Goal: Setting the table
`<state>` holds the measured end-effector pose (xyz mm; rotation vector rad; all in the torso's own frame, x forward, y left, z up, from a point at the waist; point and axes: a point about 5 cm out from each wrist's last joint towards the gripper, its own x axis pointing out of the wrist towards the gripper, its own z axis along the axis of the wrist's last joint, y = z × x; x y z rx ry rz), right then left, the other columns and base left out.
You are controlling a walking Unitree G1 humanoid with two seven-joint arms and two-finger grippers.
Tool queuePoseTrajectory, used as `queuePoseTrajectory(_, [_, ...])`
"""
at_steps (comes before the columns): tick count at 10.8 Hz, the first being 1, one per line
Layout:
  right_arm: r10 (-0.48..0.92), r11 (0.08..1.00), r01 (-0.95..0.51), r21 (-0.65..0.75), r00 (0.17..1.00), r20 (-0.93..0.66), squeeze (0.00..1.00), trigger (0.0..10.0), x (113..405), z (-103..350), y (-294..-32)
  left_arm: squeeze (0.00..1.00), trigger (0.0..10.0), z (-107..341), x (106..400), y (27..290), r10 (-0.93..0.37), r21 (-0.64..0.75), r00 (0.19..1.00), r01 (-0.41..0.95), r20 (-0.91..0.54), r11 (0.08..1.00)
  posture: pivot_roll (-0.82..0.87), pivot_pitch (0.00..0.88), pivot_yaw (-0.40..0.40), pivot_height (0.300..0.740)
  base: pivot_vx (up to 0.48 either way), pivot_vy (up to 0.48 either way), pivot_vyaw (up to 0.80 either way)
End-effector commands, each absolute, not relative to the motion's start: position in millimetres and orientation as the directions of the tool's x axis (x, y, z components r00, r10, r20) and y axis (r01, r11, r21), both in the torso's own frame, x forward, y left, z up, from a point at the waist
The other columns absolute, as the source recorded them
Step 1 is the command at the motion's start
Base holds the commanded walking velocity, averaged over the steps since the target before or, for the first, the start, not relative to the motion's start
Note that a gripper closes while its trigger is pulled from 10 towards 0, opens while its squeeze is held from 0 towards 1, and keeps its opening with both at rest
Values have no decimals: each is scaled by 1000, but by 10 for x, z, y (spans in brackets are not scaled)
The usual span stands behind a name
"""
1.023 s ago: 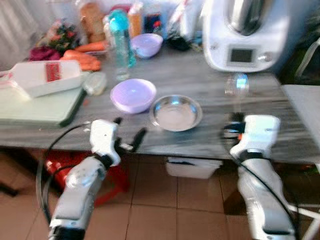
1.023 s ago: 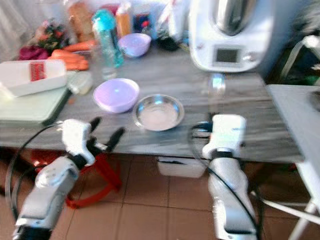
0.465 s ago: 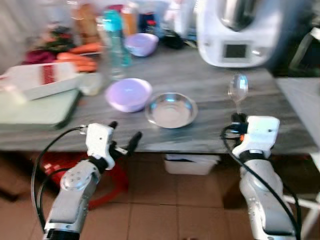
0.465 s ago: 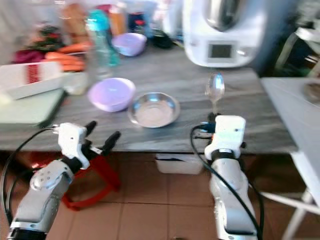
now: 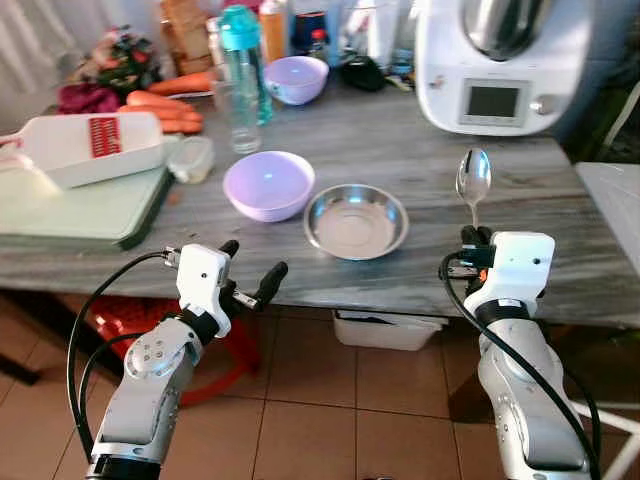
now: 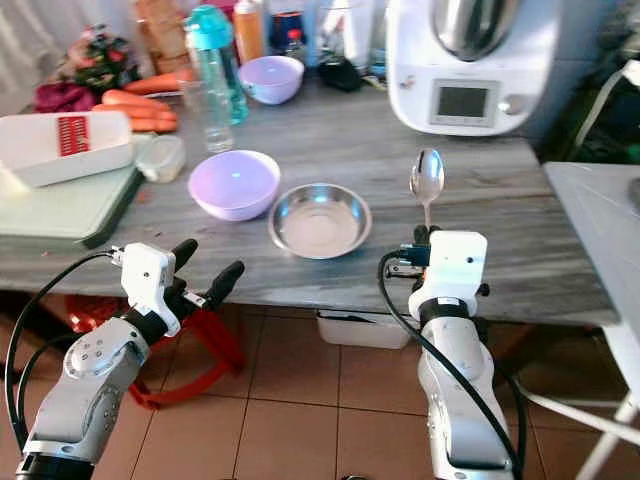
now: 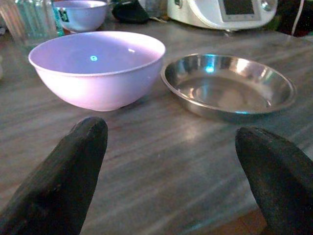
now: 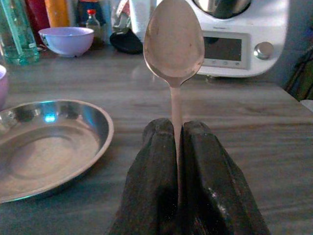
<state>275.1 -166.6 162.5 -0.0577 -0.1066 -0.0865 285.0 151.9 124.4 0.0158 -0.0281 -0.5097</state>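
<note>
- Right gripper [image 8: 177, 147] clamps a spoon [image 5: 473, 178] by its handle, bowl end up, above the desk [image 5: 420, 160] edge.
- Left gripper [image 5: 252, 270] hovers spread wide at the desk's front edge.
- Steel plate [image 5: 355, 221] sits beside the lilac bowl [image 5: 267, 185].

Both arms reach forward; left gripper [image 5: 252, 271] spread wide, right gripper [image 8: 178, 132] pinched tight (holding something).

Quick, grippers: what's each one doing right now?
Left gripper: open, holding nothing, at the table edge.
Right gripper: shut on the spoon, held upright.
</note>
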Motion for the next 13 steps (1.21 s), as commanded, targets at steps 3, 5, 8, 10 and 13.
queuePoseTrajectory(3, [-155, 987, 157, -14, 983, 98, 0, 10000, 2780, 1620, -1797, 0, 10000, 1257, 2808, 1446, -545, 84, 838, 542, 23, 836, -37, 128, 40, 740, 0, 0, 0])
queuePoseTrajectory(5, [-156, 988, 157, -5, 985, 76, 0, 10000, 2878, 1575, -1806, 0, 10000, 1255, 2769, 1409, -578, 100, 816, 574, 16, 813, -28, 140, 44, 740, 0, 0, 0])
queuePoseTrajectory(8, [-156, 988, 156, -1, 985, 69, 0, 10000, 2991, 1562, -1827, 0, 10000, 1262, 2745, 1428, -578, 100, 816, 574, 13, 812, -14, 159, 46, 740, 0, 0, 0])
queuePoseTrajectory(10, [-160, 987, 160, 9, 985, 62, 0, 10000, 3119, 1521, -1780, 0, 10000, 1255, 2718, 1409, -594, 98, 804, 591, 6, 801, -14, 167, 48, 740, 0, 0, 0])
queuePoseTrajectory(13, [-163, 979, 163, 120, 987, -15, 0, 10000, 3318, 1473, -1636, 0, 10000, 1276, 2651, 1320, -683, 119, 730, 679, -10, 724, -4, 178, 49, 740, 0, 0, 0])
